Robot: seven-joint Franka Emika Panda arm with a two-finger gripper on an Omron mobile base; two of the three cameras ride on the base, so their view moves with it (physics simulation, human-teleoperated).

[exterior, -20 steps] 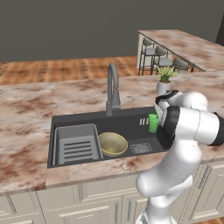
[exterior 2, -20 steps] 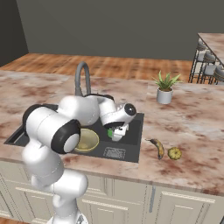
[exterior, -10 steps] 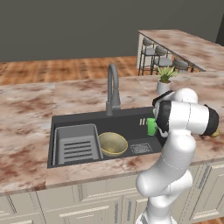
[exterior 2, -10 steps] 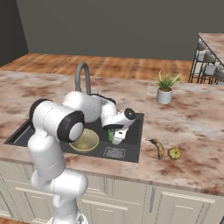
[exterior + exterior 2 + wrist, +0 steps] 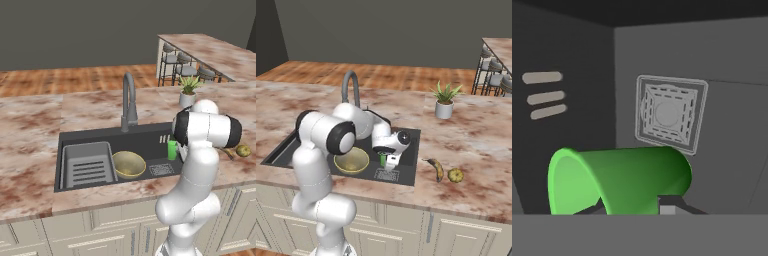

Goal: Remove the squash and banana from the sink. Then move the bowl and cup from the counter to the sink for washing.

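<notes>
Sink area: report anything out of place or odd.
Nothing stands out. The bowl sits upright in the sink, the banana and squash lie on the counter, and the end effector holds the cup over the basin.

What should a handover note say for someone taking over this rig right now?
Gripper: shut on the small bright green cup, held low inside the dark grey rectangular sink, near the square drain.
Wide olive-yellow bowl: already in the sink, beside the grey ribbed tray.
Curved yellow-brown banana and small round yellow-olive squash: on the counter, right of the sink.
Done: fruit out, bowl in.
Left: release the cup in the sink and withdraw the arm.
</notes>
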